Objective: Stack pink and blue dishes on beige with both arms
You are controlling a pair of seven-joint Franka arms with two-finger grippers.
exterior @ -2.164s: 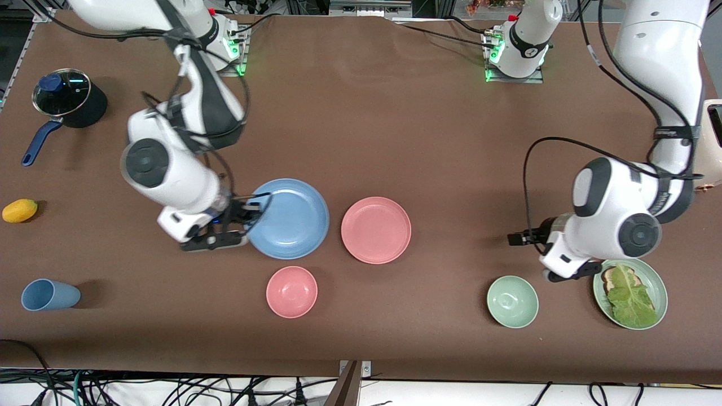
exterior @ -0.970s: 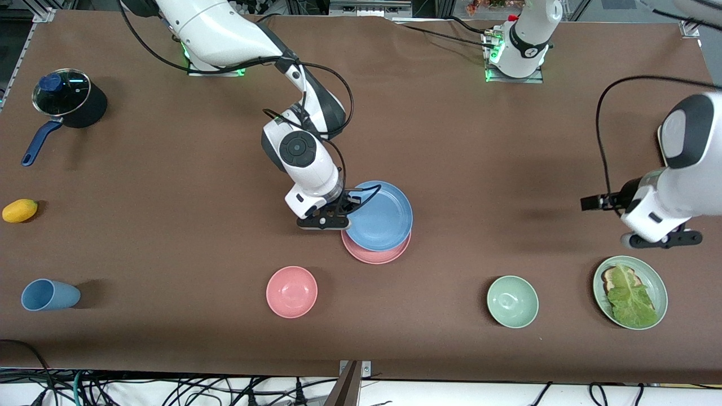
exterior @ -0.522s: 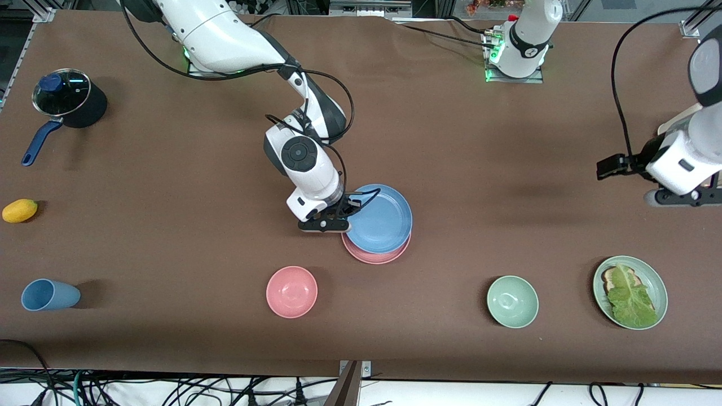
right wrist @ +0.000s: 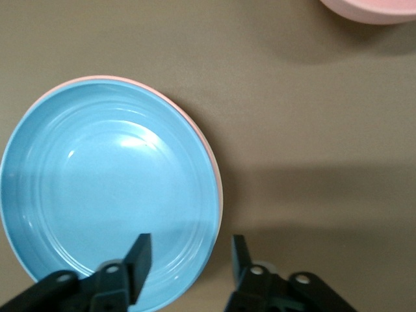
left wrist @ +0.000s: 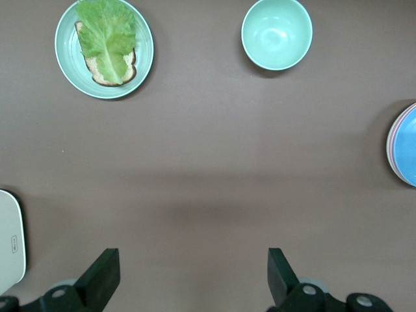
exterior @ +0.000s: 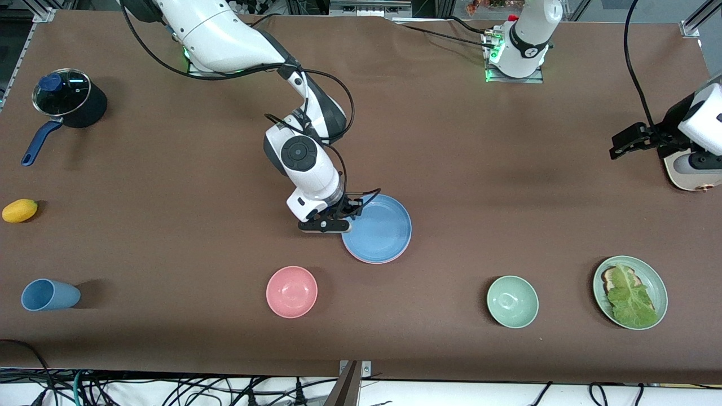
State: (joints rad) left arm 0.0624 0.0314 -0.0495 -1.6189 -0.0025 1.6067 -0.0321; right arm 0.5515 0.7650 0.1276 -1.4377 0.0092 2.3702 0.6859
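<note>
Releasing blue plate (exterior: 379, 227) onto pink plate (exterior: 377, 261): right gripper (exterior: 348, 214) open at rim; left gripper (left wrist: 188, 276) open, waiting; beige plate is needing locating next.

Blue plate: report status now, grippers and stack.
Right gripper open at the rim of the blue plate. Blue plate sits on the pink plate. Left gripper open, up over the table's left-arm end. No beige plate in view.
</note>
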